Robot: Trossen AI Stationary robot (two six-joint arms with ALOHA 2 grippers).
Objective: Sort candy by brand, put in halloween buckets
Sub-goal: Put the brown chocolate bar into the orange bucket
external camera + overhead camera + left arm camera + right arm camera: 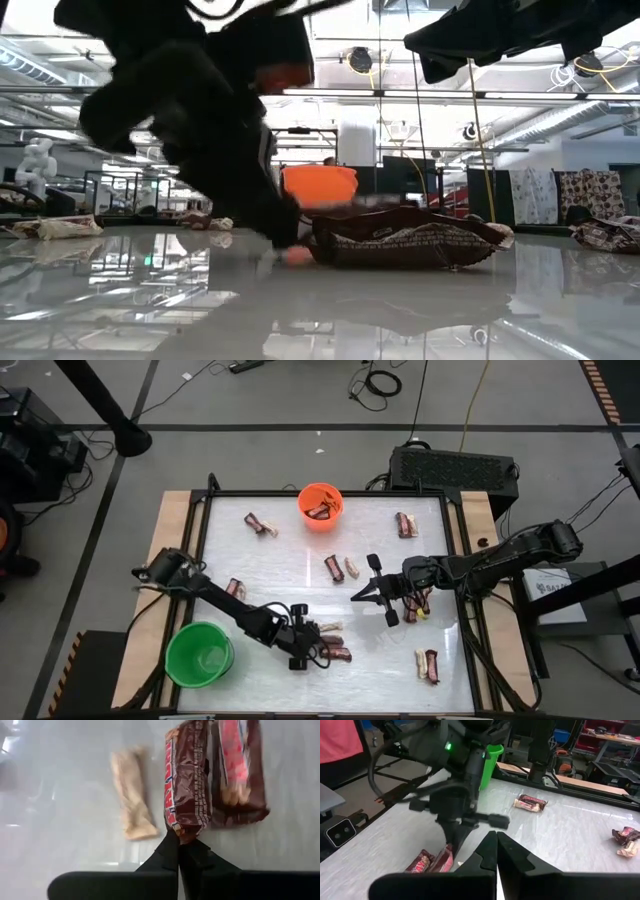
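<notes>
A glossy white worktop in a dark frame stands on a grey floor strewn with cables. At its front left corner, on the white panel, sits the green bucket, with nothing visible inside. Just behind it the left arm reaches in diagonally from the left side; its left pincer is down at the surface, fingers pinched together on the end of a brown bar. A second brown bar lies touching that one on one side, and a pale cream piece lies near on the other, so the held bar is hemmed in by both. Farther back, the orange bucket stands at the rear middle with candy in it. Loose pieces are scattered between: a pair near the rear left, a pair at centre. The right pincer hovers right of centre, fingers closed on nothing, above more candy.
</notes>
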